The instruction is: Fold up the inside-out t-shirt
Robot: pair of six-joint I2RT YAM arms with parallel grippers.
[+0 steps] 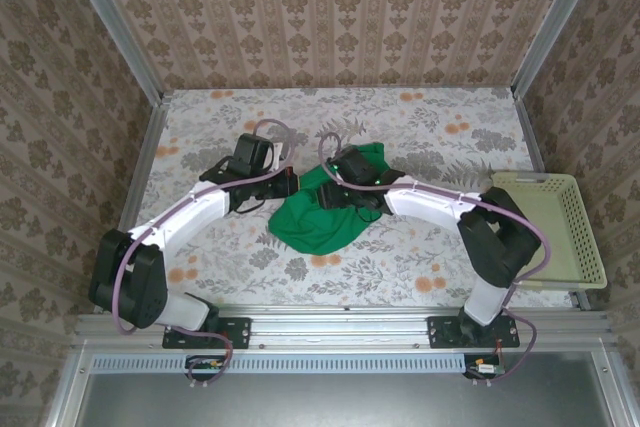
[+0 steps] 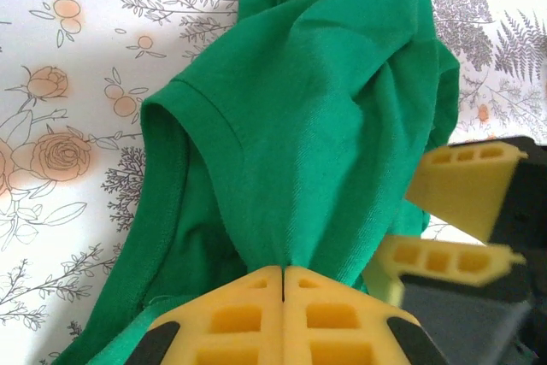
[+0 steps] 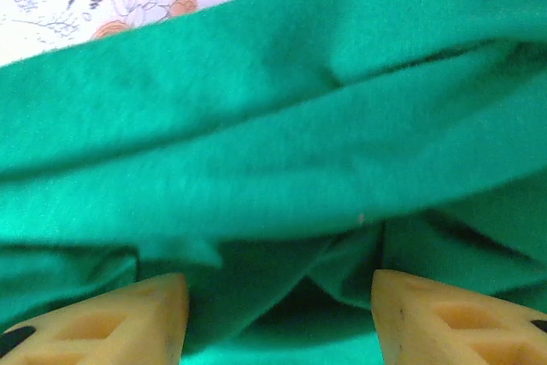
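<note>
Top external view: pale yellow-green plastic basket point(image 1: 535, 179), rect. w/ slotted walls, sits at the right edge of the floral-print table point(image 1: 450, 267), pale floor in plain sight, well apart from the shirt. Bright green inside-out t-shirt point(image 1: 320, 222) lies bunched mid-table betw. the two arms. Left wrist view: left gripper point(image 2: 283, 273), yellow waffle-cut fingertips pressed together, is clamped on a pinch of the shirt. Soft knit fans away from the pinch in deep wrinkles, and a stitched hem curves at left. Right wrist view: right gripper point(image 3: 278, 322) has jaws apart, blocky yellow fingers either side of a dark fold, cloth lying betw. them, not squeezed.
</note>
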